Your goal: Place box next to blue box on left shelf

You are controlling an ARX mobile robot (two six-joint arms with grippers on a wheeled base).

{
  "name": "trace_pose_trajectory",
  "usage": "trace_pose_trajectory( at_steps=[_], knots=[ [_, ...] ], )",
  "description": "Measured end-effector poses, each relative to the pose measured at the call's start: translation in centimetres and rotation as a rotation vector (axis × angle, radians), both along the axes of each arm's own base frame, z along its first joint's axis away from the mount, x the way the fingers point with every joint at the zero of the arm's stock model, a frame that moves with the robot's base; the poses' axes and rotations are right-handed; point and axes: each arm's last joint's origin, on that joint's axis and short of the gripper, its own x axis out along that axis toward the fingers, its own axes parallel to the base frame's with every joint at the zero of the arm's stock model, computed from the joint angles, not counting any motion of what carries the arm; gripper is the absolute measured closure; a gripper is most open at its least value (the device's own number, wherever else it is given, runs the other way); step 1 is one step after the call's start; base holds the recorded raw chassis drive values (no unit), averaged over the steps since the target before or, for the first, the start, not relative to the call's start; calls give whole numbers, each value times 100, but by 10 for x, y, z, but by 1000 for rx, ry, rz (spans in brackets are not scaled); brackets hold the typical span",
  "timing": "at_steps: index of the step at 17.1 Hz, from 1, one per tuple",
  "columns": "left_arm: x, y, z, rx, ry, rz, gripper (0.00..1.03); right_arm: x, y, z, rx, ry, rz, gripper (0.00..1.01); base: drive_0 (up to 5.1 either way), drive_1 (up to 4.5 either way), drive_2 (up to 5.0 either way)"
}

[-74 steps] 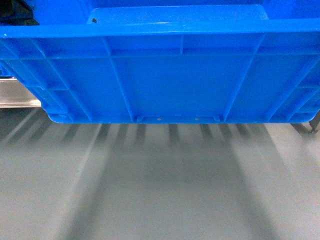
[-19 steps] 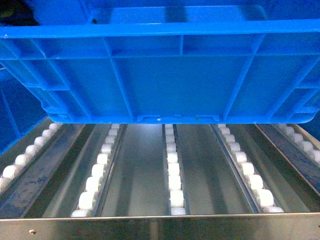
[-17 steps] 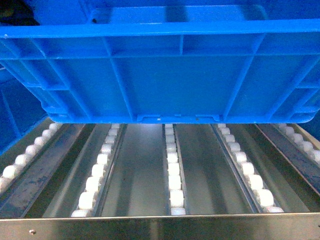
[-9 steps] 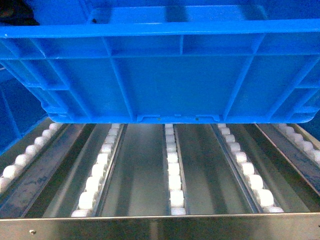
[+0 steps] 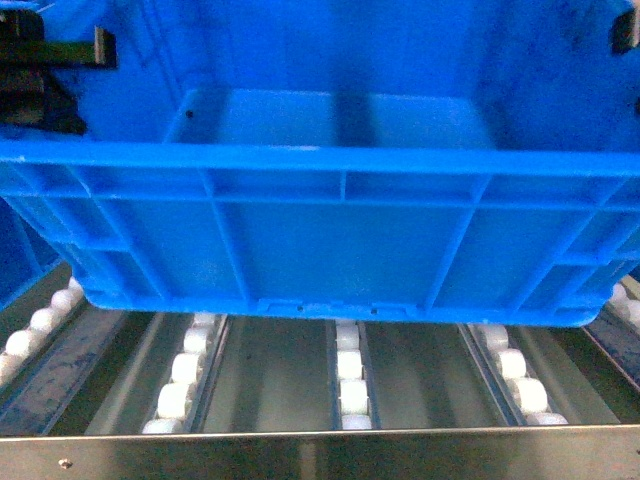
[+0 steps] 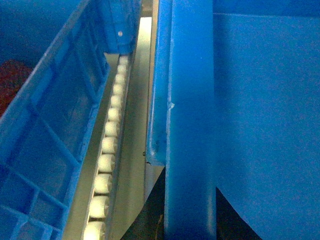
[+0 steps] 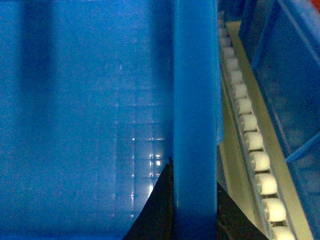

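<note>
My left gripper (image 6: 187,227) straddles the thick rim of the large open-top blue plastic crate (image 5: 330,250): dark finger shapes show at 6 o'clock in the left wrist view on either side of the rim strip, so it is clamped on the crate's left wall. My right gripper (image 7: 192,220) does the same on the opposite wall, with its dark fingers (image 7: 157,205) flanking the rim at 6 o'clock in the right wrist view. In the head view, a dark piece of my left arm (image 5: 50,70) shows at 10 o'clock and a small dark bit of the right arm (image 5: 625,35) at 2 o'clock.

The crate fills the upper and middle head view, its ribbed front wall facing me and its open inside visible above the rim. Its bottom edge sits low over the silver steel-framed flow rack (image 5: 320,455), at or just above the lanes of small white plastic rollers (image 5: 350,380); I cannot tell whether it touches them. The flat metal front rail runs along 6 o'clock.

Just beside the crate on its left, a second blue ribbed plastic crate (image 6: 45,130) stands on the rack, a roller lane between the two. Another blue plastic wall (image 7: 290,85) stands near the right side, at 3 o'clock in the right wrist view.
</note>
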Motion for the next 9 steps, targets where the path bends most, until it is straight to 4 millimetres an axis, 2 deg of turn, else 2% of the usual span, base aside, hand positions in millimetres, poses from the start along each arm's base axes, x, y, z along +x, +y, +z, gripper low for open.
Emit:
trace_pose_trajectory(
  at_steps=[2, 6, 8, 9],
  knots=[
    [3, -1, -12, 5, 54, -3, 96, 4, -5, -12, 23, 60, -3, 92, 0, 0, 0],
    [8, -6, -22, 0, 66, -8, 96, 16, -12, -27, 52, 93, 2, 92, 0, 0, 0],
    [12, -7, -36, -1, 137, 0, 96, 20, -13, -37, 49, 138, 1, 92, 0, 0, 0],
    [15, -7, -35, -2, 151, -5, 97, 23, -16, -42, 54, 162, -7, 92, 0, 0, 0]
  ],
)
